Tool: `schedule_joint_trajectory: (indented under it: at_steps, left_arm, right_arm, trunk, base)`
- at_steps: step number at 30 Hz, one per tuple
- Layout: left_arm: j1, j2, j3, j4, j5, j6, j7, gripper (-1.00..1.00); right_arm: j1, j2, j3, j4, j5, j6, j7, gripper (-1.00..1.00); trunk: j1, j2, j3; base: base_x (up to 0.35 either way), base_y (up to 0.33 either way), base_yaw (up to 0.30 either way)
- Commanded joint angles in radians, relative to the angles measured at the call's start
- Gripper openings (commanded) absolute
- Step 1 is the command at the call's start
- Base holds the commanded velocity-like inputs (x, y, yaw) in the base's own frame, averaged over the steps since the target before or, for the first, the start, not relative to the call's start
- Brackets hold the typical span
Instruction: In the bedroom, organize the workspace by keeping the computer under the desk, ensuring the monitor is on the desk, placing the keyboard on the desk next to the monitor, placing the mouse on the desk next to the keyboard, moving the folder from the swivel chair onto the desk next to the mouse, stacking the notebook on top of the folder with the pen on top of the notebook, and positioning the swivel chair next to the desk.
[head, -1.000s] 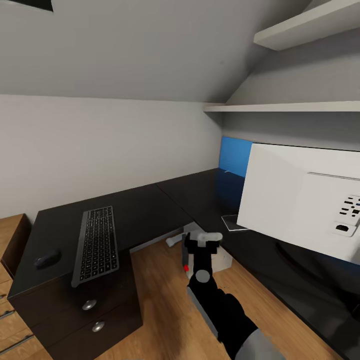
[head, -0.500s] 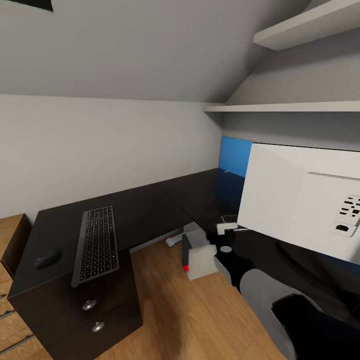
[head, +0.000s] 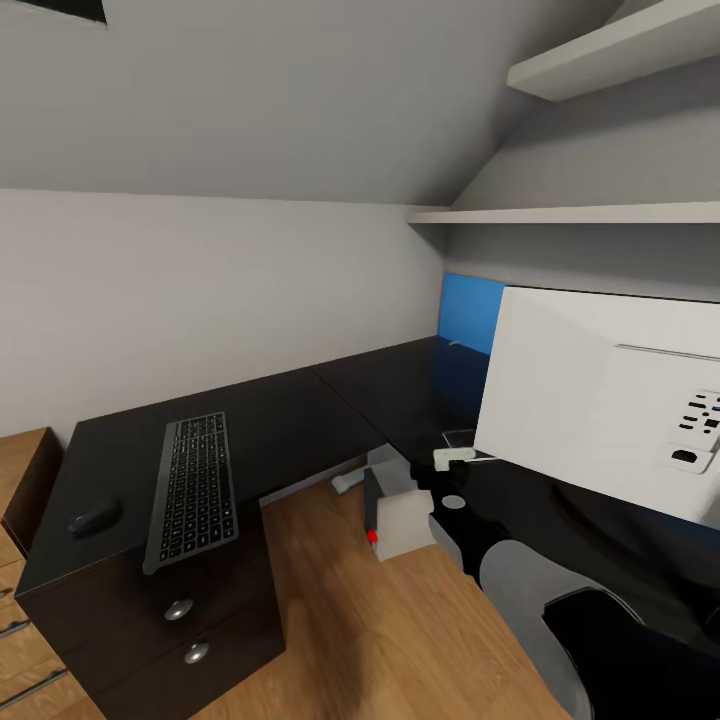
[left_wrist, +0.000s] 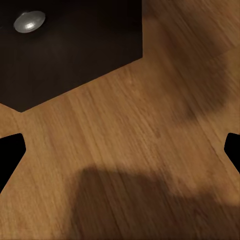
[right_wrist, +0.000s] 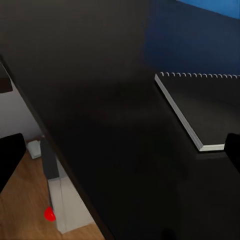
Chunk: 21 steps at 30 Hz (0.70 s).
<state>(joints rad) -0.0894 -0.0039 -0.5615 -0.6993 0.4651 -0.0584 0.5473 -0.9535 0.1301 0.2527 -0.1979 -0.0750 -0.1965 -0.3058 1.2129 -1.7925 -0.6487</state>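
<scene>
Glossy black desk (head: 300, 410); slim grey dark-keyed keyboard (head: 192, 488) atop.

The monitor (head: 610, 400) is cut off at the head view's right edge.

The desk (head: 290, 420) has a broad bare stretch between the keyboard (head: 192, 488) near its left end and the monitor (head: 610, 400), whose white back walls off the right wing. A spiral notebook (right_wrist: 200, 107) lies flat on the top near the blue wall panel (head: 470, 310), with bare surface in front of it. Under the desk corner the computer (head: 400, 522) takes up part of the floor gap, while the wooden floor (left_wrist: 130, 150) beside the drawers (head: 180, 640) is open.
</scene>
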Motion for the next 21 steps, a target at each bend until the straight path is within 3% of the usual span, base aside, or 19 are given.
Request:
schedule_joint_trajectory:
  at_steps: [1,6,11,12,15,18,21]
  left_arm:
    - [-0.001,0.001,-0.006,0.0,0.01,-0.006,0.006,1.0]
    - [-0.001,0.001,-0.006,0.0,0.009,-0.006,0.006,1.0]
    - [-0.001,0.001,-0.006,0.0,0.009,-0.007,0.006,1.0]
    - [-0.001,0.001,-0.006,0.0,0.01,-0.006,0.006,1.0]
    - [-0.001,0.001,-0.006,0.0,0.01,-0.006,0.006,1.0]
    - [0.0,-0.016,-0.013,0.004,0.008,-0.009,0.008,1.0]
    - [0.0,-0.016,-0.013,0.004,0.008,-0.009,0.008,1.0]
  right_arm:
    - [-0.001,0.0,0.008,0.001,-0.008,-0.004,-0.005,1.0]
    - [0.003,0.001,0.007,0.001,-0.01,-0.006,-0.005,1.0]
    - [0.014,0.002,0.007,0.0,-0.011,-0.012,-0.006,1.0]
    - [0.029,0.001,0.007,0.001,-0.011,-0.05,-0.008,1.0]
    - [0.039,0.001,0.007,0.0,-0.011,-0.069,-0.008,1.0]
    - [0.056,-0.002,-0.011,-0.017,-0.008,-0.086,-0.025,1.0]
    - [0.073,-0.002,-0.022,-0.034,-0.008,-0.095,-0.041,1.0]
  trunk:
    - [0.0,0.0,-0.001]
    - [0.0,0.0,-0.001]
    - [0.0,0.0,-0.001]
    - [0.0,0.0,-0.001]
    - [0.0,0.0,-0.001]
    - [0.0,0.0,-0.001]
    - [0.0,0.0,-0.001]
  base:
    - [0.0,0.0,0.0]
    - [0.011,0.009,0.0]
    - [0.198,0.142,0.0]
    - [0.089,0.02,0.0]
    - [0.168,0.002,0.0]
    - [0.0,0.0,0.0]
    - [0.0,0.0,0.0]
